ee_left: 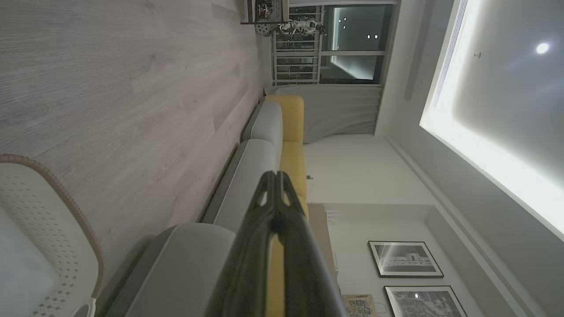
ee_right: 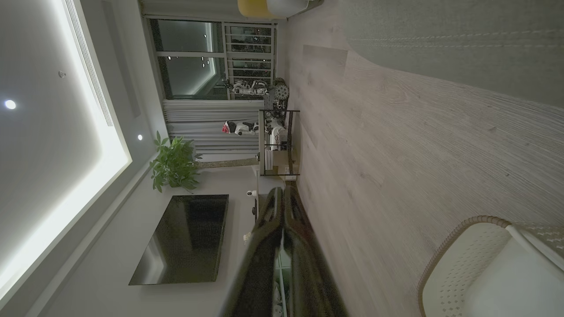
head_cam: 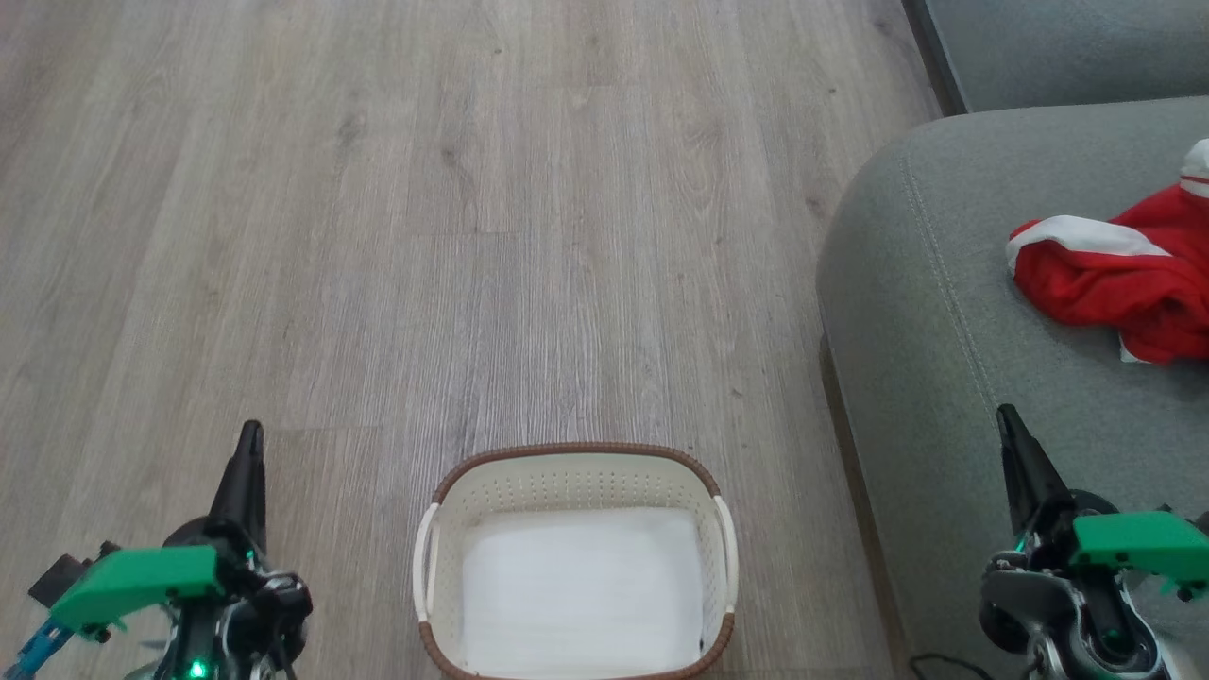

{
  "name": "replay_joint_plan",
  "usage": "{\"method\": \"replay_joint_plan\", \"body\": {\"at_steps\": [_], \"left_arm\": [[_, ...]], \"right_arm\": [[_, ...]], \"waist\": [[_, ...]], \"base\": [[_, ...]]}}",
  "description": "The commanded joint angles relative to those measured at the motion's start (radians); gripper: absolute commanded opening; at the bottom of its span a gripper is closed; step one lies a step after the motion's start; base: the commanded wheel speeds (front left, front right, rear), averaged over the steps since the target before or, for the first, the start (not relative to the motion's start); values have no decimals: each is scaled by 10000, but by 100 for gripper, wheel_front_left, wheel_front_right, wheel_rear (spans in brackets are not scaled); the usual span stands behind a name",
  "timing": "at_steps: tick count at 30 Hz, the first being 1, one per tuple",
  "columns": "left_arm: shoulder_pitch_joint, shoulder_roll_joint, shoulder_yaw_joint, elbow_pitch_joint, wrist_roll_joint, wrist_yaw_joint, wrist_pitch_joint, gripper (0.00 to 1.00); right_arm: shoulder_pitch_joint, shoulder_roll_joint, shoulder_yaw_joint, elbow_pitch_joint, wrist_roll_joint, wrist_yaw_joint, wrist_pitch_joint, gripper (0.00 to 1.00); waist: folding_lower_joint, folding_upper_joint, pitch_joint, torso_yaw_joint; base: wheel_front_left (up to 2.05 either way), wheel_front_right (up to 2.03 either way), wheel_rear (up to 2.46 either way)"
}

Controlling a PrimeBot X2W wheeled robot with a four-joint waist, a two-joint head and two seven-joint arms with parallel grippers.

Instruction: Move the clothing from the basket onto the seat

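Note:
The cream basket (head_cam: 576,477) with a brown woven rim stands on the floor at the bottom centre, holding just its flat white liner. Red clothing (head_cam: 1124,279) with white stripes lies crumpled on the grey-green seat (head_cam: 926,283) at the right. My left gripper (head_cam: 249,436) is shut at the lower left, over the floor and left of the basket. My right gripper (head_cam: 1007,416) is shut at the lower right, over the seat's front corner, nearer than the clothing. The basket (ee_left: 48,229) and seat (ee_left: 189,264) show in the left wrist view behind the shut gripper (ee_left: 274,176). The right wrist view has the basket (ee_right: 467,255), seat (ee_right: 462,48) and shut gripper (ee_right: 282,190).
Pale wood-plank floor (head_cam: 425,236) spreads ahead and to the left. A second grey cushion (head_cam: 1067,47) sits at the top right. The wrist views show a yellow-backed sofa (ee_left: 293,145), a shelf rack (ee_right: 277,141), a dark television (ee_right: 185,237), a potted plant (ee_right: 174,163) and windows.

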Motion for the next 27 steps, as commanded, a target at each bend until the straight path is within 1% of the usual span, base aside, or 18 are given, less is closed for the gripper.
{"method": "replay_joint_plan", "body": {"at_steps": [1, 27], "left_arm": [[-491, 71, 337, -272, -7, -67, 41, 0], [-493, 54, 361, -272, 13, -67, 61, 0]], "right_arm": [[-506, 5, 172, -325, 21, -2, 69, 0], [-509, 20, 150, -324, 2, -2, 87, 0]], "waist": [[0, 0, 0, 1], [0, 0, 0, 1]], "base": [[0, 0, 0], [0, 0, 0]]}}
